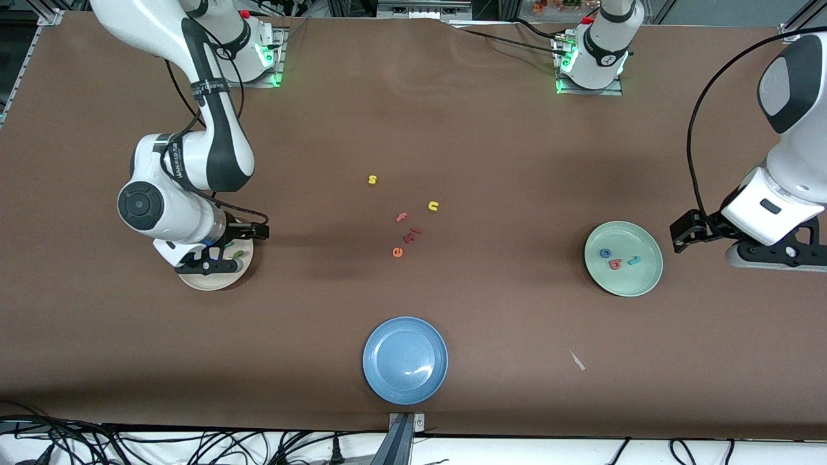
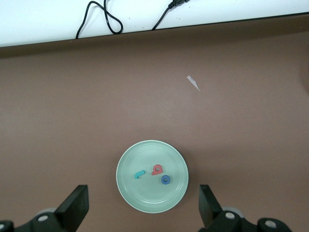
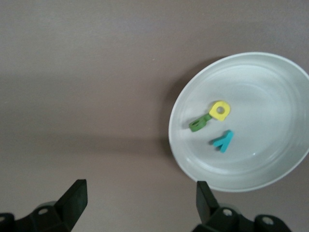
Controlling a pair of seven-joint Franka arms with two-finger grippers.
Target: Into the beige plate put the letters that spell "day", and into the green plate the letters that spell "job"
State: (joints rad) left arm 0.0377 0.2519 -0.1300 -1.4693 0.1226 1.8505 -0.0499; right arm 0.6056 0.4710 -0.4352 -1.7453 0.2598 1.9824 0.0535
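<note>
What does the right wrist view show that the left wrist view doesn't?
Only the right wrist view: the beige plate holding the green d, yellow a and teal y, with the open right gripper over the table beside it.
Only the left wrist view: the green plate holding the j, b and o, a paper scrap, cables, and the open left gripper.
Both: brown table.

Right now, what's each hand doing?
Left hand: open, empty, beside the green plate.
Right hand: open, empty, over the beige plate.
</note>
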